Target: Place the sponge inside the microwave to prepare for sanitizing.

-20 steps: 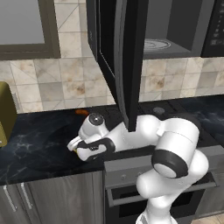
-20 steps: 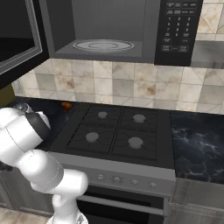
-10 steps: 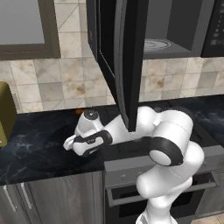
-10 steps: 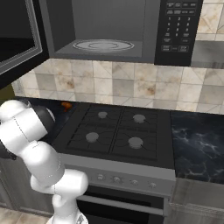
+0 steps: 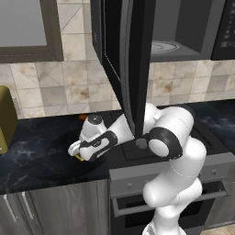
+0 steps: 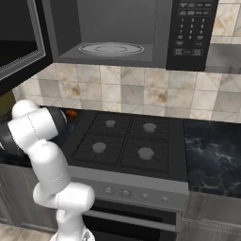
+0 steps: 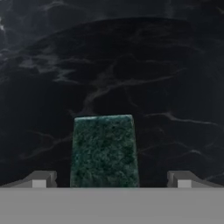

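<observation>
Since a second ago the arm is reaching further out, hand (image 5: 79, 153) lowering over the dark worktop (image 5: 36, 156). Fingers spread wide, gripping nothing, straddling the sponge (image 7: 104, 151) lying flat. Microwave (image 6: 113, 33) standing open; pickup and placing remaining.

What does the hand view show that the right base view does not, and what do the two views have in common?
Hand view: the green top of the sponge, seen from close, between the two fingers, which stand wide apart with a gap on each side of it.

Right base view: the open microwave with its glass turntable, the stove below it, and a small orange thing beside the stove.

Both: the black marble counter, although the right base view shows another stretch of it, right of the stove.
</observation>
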